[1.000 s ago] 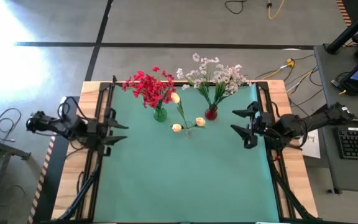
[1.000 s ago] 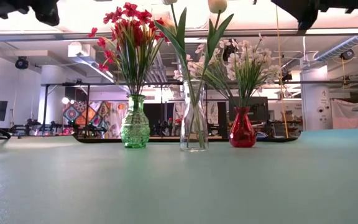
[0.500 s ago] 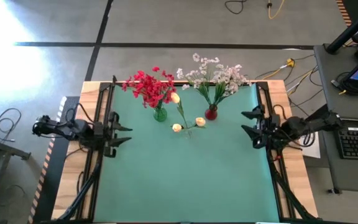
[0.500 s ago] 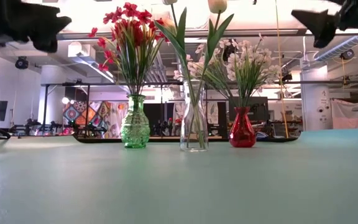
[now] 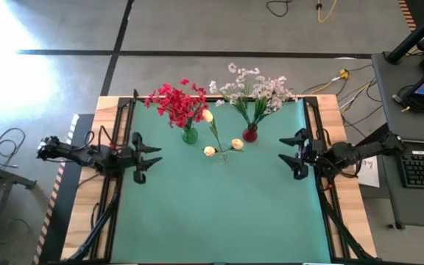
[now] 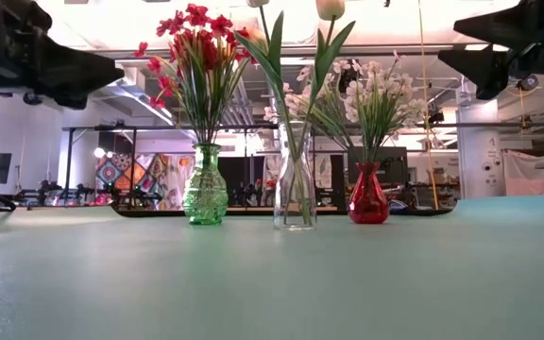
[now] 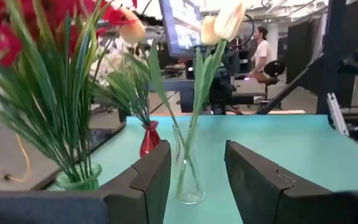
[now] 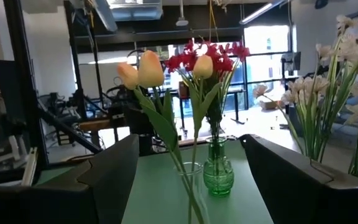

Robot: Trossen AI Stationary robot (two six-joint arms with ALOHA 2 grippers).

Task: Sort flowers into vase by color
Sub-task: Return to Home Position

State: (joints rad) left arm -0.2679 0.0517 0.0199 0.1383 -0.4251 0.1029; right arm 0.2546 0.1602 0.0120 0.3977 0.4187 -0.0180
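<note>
Ease the left arm slightly inward over the table, slow, and hold the right still. Left jaws partly open, empty; right jaws likewise released, grasping nothing. Ahead, between the two pairs, on the tabletop: red flowers in the green vase, yellow buds in the clear vase, white flowers in the red vase. Tall stems well apart from either pair, so seemingly no snag risk.
</note>
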